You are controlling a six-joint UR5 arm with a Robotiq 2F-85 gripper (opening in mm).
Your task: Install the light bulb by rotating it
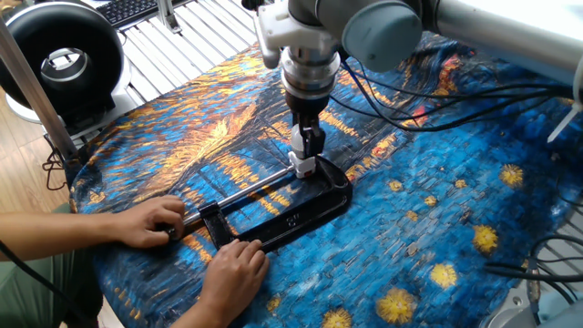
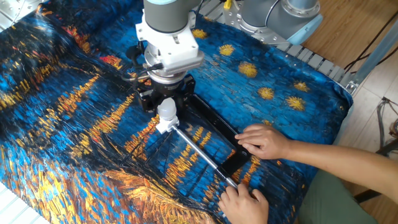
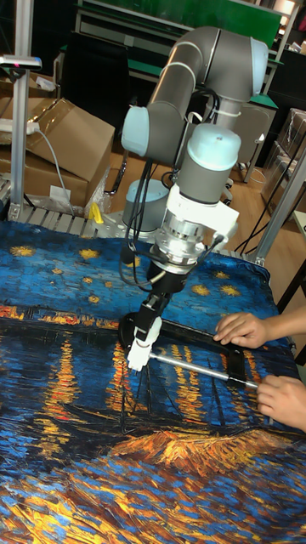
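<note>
Workshop setting: cardboard boxes (image 3: 64,136) and green shelving behind, a black round fan (image 1: 59,59) on the floor off one corner of the surface. Surface (image 1: 455,219) draped in a blue and orange starry-night cloth, wrinkled toward the edges, with black cables (image 1: 437,91) trailing across the far side.

Near the middle of the cloth, a black clamp (image 1: 301,210) lying flat, its silver screw bar (image 2: 199,152) running toward the near edge. At one end of the clamp frame, a white socket block (image 2: 165,126) pinched in place. In the socket block, standing upright, the light bulb (image 2: 166,109): white frosted dome on a white neck, neck seated in the block; how deep, not visible.

Directly above and around the bulb, the gripper (image 2: 166,102) of the grey arm, pointing straight down. Black jaws narrow, set on either side of the bulb's dome and closed against it in the fixed views; in the tall view partly hidden by the bulb and the wrist.

At the other end of the clamp, two bare hands: one hand (image 1: 150,223) gripping the handle end of the screw bar, the second hand (image 1: 232,269) resting on the frame itself, near the edge of the surface.
</note>
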